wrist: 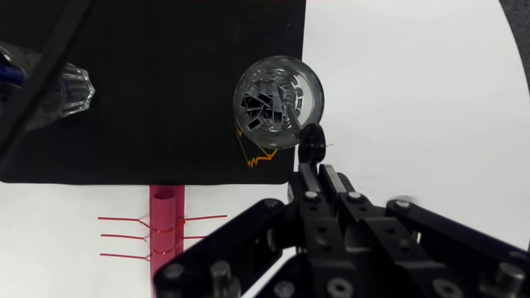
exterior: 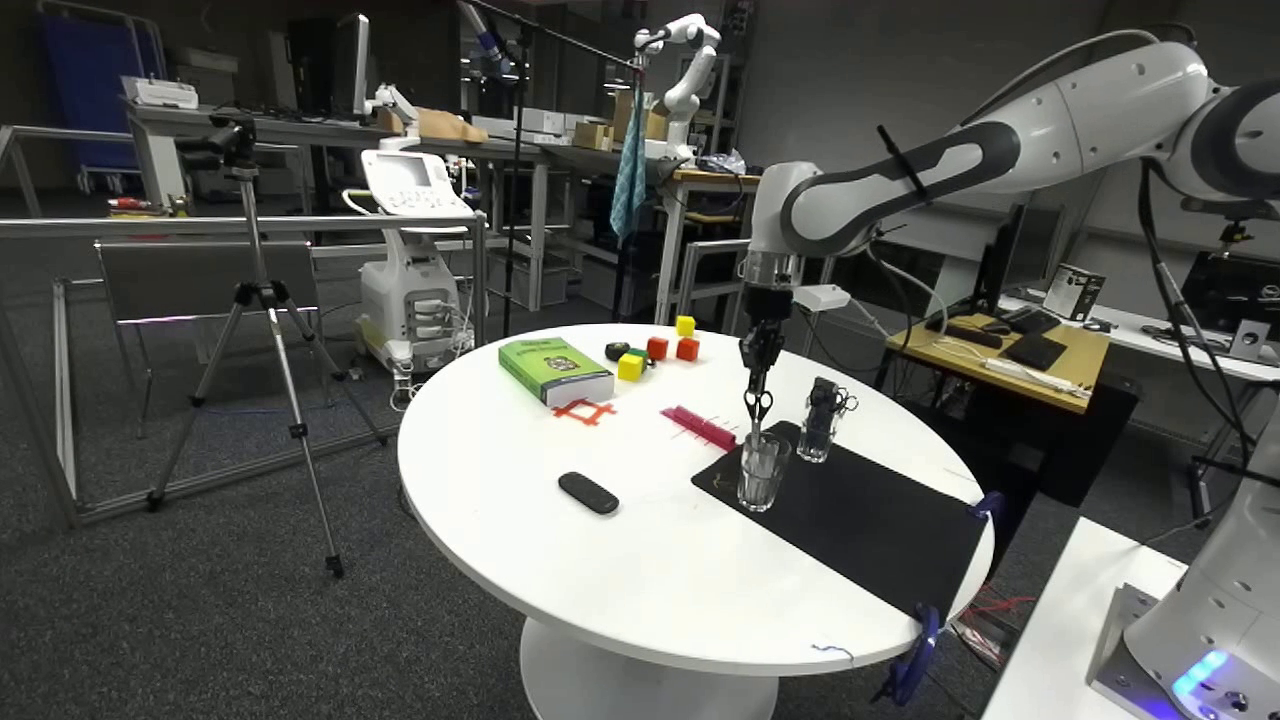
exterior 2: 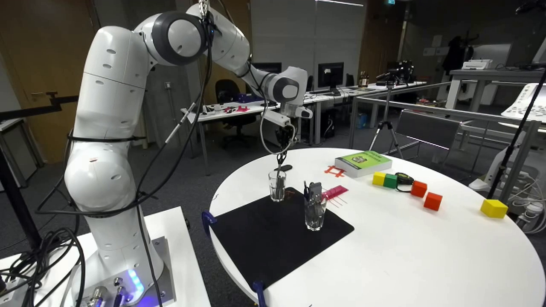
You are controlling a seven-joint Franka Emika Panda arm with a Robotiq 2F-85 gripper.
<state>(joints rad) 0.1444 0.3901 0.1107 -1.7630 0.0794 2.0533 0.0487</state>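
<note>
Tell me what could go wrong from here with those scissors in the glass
The scissors might slip, since the hand pinches them only at one end. They reach into the glass, so a sideways move could tip it. The neighboring glass stands close on the black mat and might get bumped.

no text can be read. the green book (exterior: 555, 371) on the table (exterior: 500, 500) bears dark lettering too small to make out, and a lit green sign (exterior 2: 390, 1) high up is likewise illegible.
</note>
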